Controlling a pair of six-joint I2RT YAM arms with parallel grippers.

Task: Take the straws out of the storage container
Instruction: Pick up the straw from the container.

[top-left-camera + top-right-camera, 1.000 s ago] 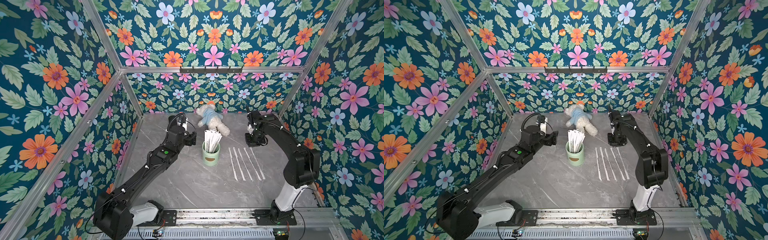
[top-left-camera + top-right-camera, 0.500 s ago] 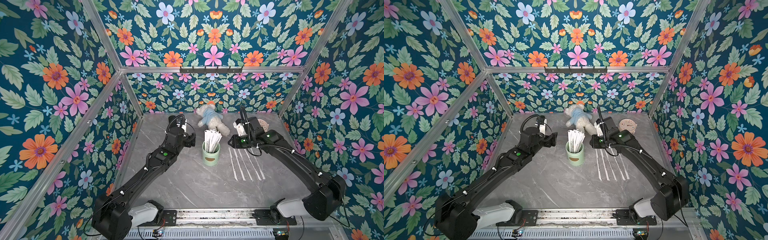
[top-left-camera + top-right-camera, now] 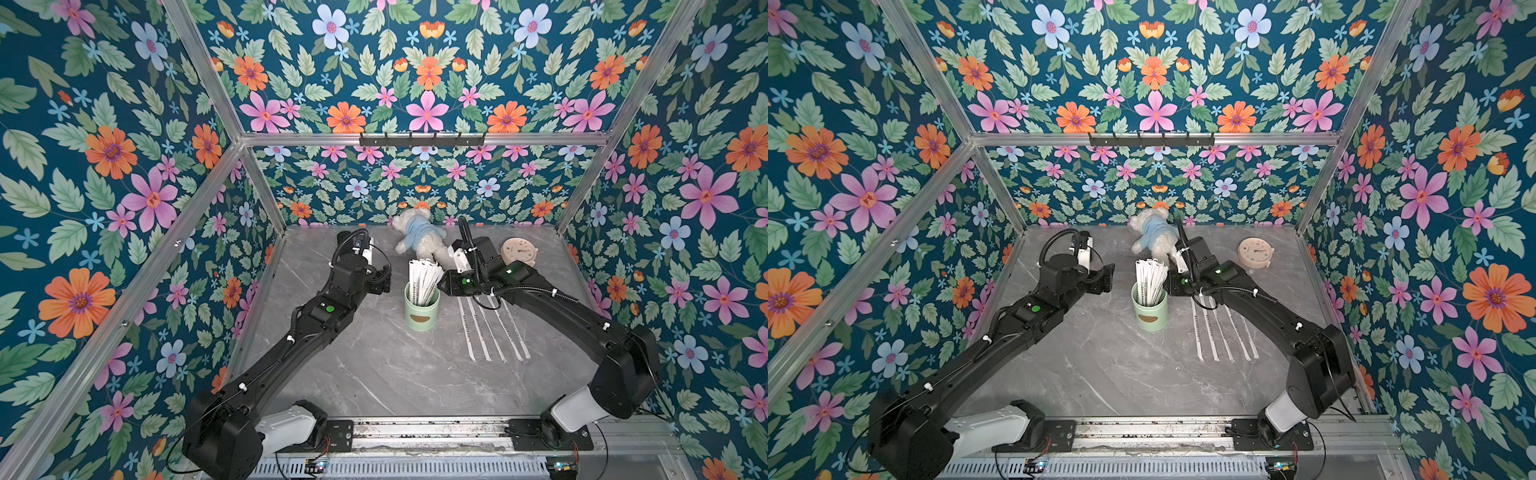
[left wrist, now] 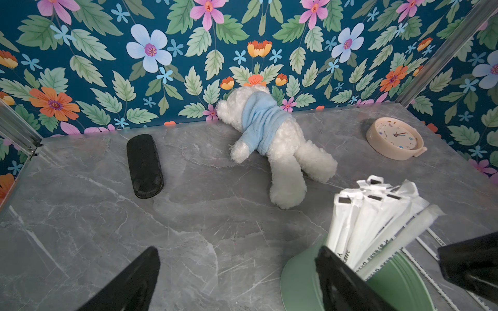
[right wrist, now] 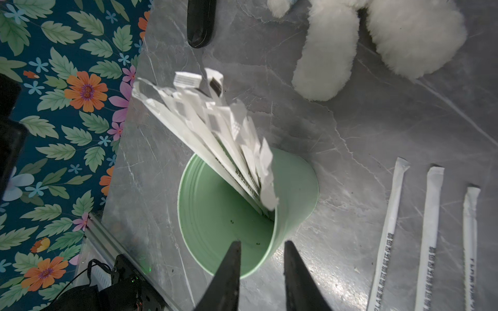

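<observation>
The grey marble table [image 3: 374,374] fills the lower middle of both top views. Above its centre the left gripper [image 3: 384,281] hangs just left of the storage container [image 3: 422,316] with its claw released wide, and the right gripper [image 5: 262,243] sits close at the cup's right with its claw slightly parted, grasping nothing. A white plush bear [image 3: 419,241] lies at upper middle, the container stands upright at centre, a pinkish clock [image 3: 518,251] rests at upper right, a bundle of straws [image 3: 422,278] leans inside the cup, and several loose straws [image 3: 490,328] lie side by side right of it.
</observation>
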